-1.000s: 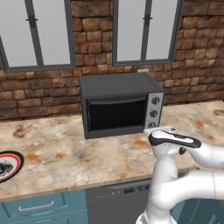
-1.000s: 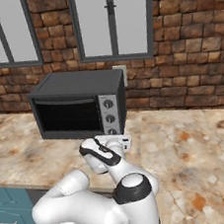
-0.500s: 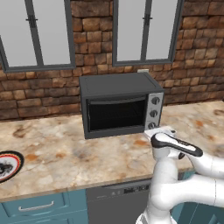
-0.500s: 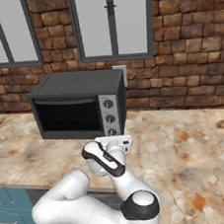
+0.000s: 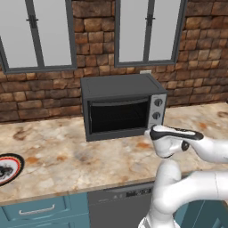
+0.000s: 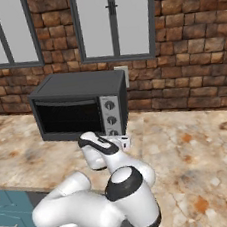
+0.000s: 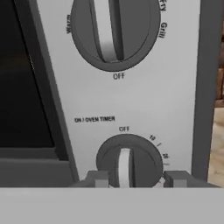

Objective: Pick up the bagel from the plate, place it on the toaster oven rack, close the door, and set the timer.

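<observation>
The toaster oven (image 5: 120, 107) stands on the counter with its dark glass door (image 5: 116, 116) shut. The rack is hidden behind the glass, and the bagel is out of view. My gripper (image 7: 135, 178) is right at the oven's control panel, at its lower right corner (image 6: 124, 141). The two fingertips (image 7: 98, 178) stand apart on either side of the timer knob (image 7: 129, 162), close to its edges. The knob's pointer is at OFF. A larger function knob (image 7: 114, 26) sits above it. The plate (image 5: 18, 161) lies far left, cut by the frame edge.
A brick wall with two windows rises behind the oven, with a wall socket (image 6: 123, 74) just behind it. The marble counter (image 5: 62, 156) runs left and right of the oven. Blue drawers (image 5: 40, 209) and a dishwasher front (image 5: 120, 202) sit below its front edge.
My hand dipped slightly, then rose a little toward the oven's control panel, and the elbow shifted. The oven, door and plate have stayed put.
</observation>
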Controlling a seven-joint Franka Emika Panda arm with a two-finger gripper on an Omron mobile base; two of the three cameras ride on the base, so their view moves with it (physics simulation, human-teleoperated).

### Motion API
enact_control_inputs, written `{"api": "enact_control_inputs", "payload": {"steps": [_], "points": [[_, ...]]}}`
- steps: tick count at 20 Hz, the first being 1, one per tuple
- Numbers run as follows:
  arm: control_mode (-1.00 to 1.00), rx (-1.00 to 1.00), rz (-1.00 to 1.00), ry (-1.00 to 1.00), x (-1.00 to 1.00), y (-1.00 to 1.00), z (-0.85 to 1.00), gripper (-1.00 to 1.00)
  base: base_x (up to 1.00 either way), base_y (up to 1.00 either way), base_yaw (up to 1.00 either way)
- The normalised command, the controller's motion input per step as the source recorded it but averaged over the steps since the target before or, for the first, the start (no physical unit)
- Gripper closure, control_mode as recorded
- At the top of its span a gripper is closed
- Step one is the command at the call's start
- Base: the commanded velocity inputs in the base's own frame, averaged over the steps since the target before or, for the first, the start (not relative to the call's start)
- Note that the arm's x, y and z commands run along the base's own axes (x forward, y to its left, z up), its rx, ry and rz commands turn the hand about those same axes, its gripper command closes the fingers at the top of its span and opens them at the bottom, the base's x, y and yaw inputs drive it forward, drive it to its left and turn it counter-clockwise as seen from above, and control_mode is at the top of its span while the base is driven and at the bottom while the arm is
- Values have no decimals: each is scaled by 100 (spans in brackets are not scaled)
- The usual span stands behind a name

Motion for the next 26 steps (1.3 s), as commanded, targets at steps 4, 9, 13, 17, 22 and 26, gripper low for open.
{"api": "enact_control_inputs", "payload": {"steps": [4,9,13,17,22,26], "points": [[-100,31,-1,18,0,30,51,100,0,0,0],[-100,46,-1,0,0,14,39,100,0,0,0],[-100,44,0,-11,-4,16,33,100,0,0,0],[-100,42,0,-14,-2,16,36,100,0,0,0],[-100,42,0,-8,0,10,36,100,0,0,0],[-100,45,0,6,0,1,52,100,0,0,0]]}}
